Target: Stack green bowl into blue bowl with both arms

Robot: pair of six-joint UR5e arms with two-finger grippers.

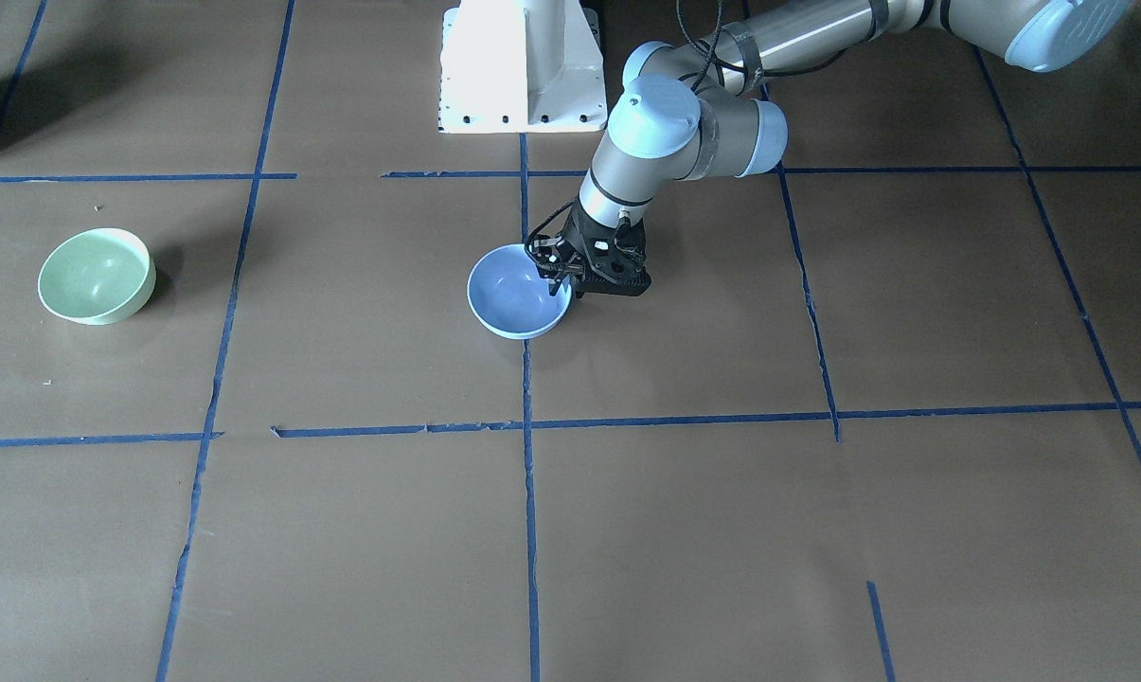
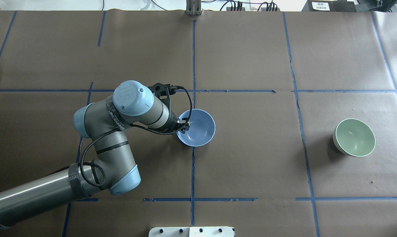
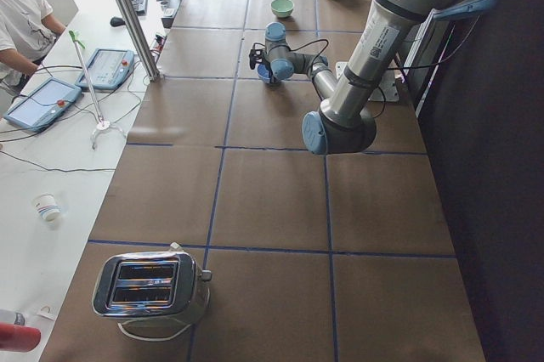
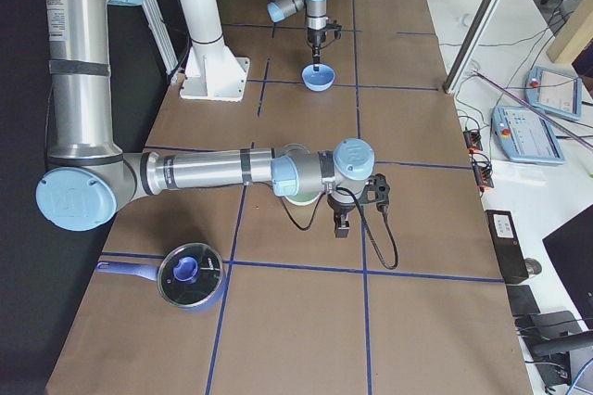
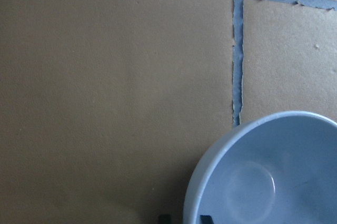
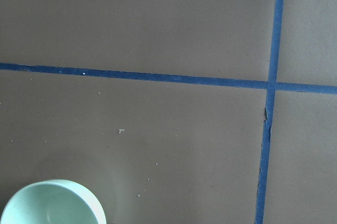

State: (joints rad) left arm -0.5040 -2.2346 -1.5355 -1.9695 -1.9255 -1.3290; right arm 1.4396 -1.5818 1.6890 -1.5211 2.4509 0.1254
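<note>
The blue bowl [image 2: 197, 127] stands upright near the table's middle, on a blue tape line. My left gripper [image 2: 184, 125] points down at its rim on the robot's left side. One finger is inside and one outside, opening around the rim, as the left wrist view [image 5: 185, 218] shows. The green bowl [image 2: 354, 137] stands upright and alone far to the robot's right [image 1: 97, 276]. It shows at the bottom left of the right wrist view [image 6: 52, 203]. My right gripper [image 4: 341, 224] shows in the exterior right view, hanging beside the green bowl. I cannot tell whether it is open or shut.
The white pedestal base [image 1: 523, 66] stands at the table's robot side. A blue lidded pot [image 4: 190, 274] sits at the table's right end, a silver toaster [image 3: 151, 287] at its left end. Blue tape lines cross the brown table top [image 2: 251, 49].
</note>
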